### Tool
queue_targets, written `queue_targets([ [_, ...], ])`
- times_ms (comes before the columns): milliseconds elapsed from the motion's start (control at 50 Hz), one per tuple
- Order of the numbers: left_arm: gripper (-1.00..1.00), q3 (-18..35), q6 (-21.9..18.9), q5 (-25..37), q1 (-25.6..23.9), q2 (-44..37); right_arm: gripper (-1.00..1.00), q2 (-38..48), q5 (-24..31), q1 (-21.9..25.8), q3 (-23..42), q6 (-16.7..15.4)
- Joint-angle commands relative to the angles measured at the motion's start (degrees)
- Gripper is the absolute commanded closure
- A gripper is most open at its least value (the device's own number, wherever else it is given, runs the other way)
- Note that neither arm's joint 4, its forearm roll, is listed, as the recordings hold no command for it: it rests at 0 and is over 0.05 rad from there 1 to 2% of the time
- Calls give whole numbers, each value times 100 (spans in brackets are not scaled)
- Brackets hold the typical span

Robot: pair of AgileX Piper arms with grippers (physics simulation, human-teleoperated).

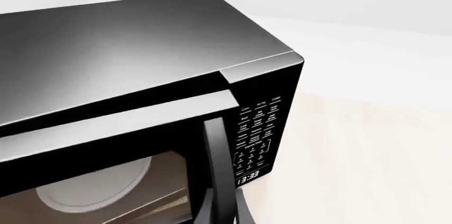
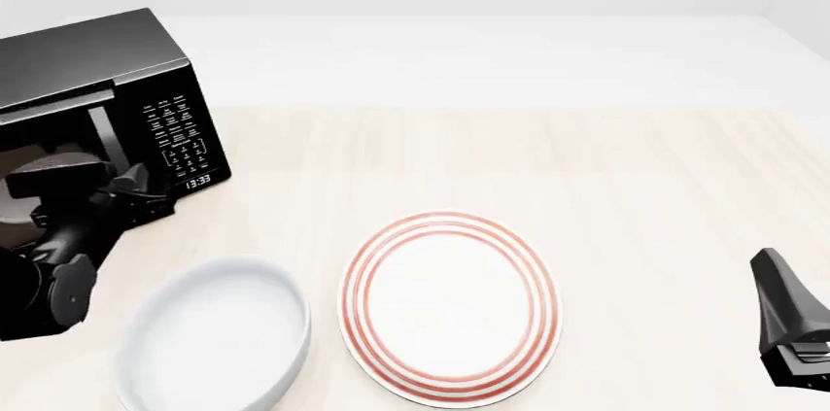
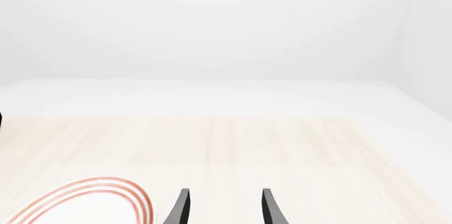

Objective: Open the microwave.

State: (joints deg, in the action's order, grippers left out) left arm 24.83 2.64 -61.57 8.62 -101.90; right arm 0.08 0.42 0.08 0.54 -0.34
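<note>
The glossy black microwave (image 2: pixel 78 61) stands at the table's far left and fills the left wrist view (image 1: pixel 127 49). Its keypad panel (image 1: pixel 258 128) and clock (image 1: pixel 249 176) are on its right side. The pale turntable (image 1: pixel 99 187) shows through the door glass. The door's top edge sits slightly forward of the body, so it looks a little ajar. My left gripper (image 2: pixel 136 188) is at the vertical door handle (image 1: pixel 214 150), its fingers close together around the handle's lower part. My right gripper (image 2: pixel 784 319) is open and empty at the near right, also seen in the right wrist view (image 3: pixel 224 208).
A white bowl (image 2: pixel 214 333) sits near the front left, just right of my left arm. A white plate with red rings (image 2: pixel 450 306) lies beside it at front centre and shows in the right wrist view (image 3: pixel 92 200). The pale wooden table (image 2: pixel 584 168) stretches to the right.
</note>
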Motion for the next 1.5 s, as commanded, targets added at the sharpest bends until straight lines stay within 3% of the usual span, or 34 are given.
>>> queue_targets([
  [20,100,-149,65,-177,-243,290,-100,0,1,-1,0,0],
  [740,100,-718,8,-407,-596,950,-100,0,0,0,0,1],
  [1280,100,-1574,-56,-773,-886,1731,-100,0,0,0,0,0],
  [1500,100,-1893,-122,-656,-964,2235,-100,0,0,0,0,-1],
])
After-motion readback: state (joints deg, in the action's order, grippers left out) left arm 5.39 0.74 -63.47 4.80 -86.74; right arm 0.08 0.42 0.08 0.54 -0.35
